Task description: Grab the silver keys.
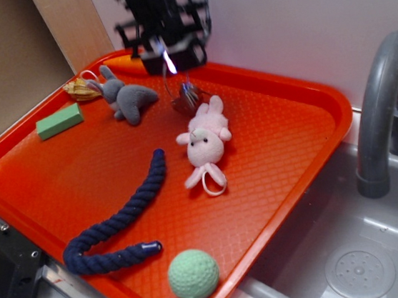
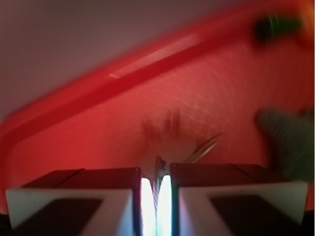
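Exterior: tool (image 1: 168, 60) is raised over the far corner of the orange tray (image 1: 306, 144), blurred. The silver keys (image 1: 187, 98) hang under it on their thin wire ring, bottom end just above or touching the tray floor, can't tell which.

Wrist: both fingers (image 2: 74, 199) nearly together with a narrow lit slit between them, ring wire pinched in that slit, so the tool is clamped on the keys. Keys spread out below, blurry. The far tray rim runs diagonally across the top of this view.

In exterior:
- pink bunny (image 1: 205, 143) just beside the keys, on the near side
- grey bunny (image 1: 127, 96) near, to their left
- shell (image 1: 81, 89) and green block (image 1: 59, 122) further left
- blue rope (image 1: 124, 218) and green ball (image 1: 193, 274) well apart, near edge
- sink (image 1: 354, 246) and faucet (image 1: 385, 106) past the right rim

Bare tray floor right of the keys up to the rim.
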`<state>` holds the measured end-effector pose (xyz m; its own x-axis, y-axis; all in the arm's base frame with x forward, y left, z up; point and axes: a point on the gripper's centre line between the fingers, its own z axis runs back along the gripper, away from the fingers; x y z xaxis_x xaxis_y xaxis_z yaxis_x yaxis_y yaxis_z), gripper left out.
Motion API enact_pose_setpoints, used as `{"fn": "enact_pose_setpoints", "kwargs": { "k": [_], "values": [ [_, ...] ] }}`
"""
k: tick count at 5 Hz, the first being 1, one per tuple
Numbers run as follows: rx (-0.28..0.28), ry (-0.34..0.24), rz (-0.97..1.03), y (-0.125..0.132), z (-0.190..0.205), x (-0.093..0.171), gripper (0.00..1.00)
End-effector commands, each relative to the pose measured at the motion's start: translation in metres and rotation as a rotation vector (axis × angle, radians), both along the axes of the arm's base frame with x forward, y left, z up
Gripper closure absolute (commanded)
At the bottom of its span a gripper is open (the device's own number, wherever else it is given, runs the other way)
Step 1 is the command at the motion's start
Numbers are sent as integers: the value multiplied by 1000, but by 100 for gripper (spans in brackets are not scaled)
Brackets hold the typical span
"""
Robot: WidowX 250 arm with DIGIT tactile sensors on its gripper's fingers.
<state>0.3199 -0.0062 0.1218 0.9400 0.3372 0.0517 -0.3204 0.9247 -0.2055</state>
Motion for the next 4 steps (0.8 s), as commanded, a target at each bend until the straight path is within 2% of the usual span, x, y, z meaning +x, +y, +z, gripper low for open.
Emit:
{"fn": "enact_pose_setpoints", "kwargs": {
  "k": [1, 4],
  "values": [
    [142, -234, -330, 30, 126, -28, 100],
    [143, -152, -227, 32, 133, -39, 100]
  ]
}}
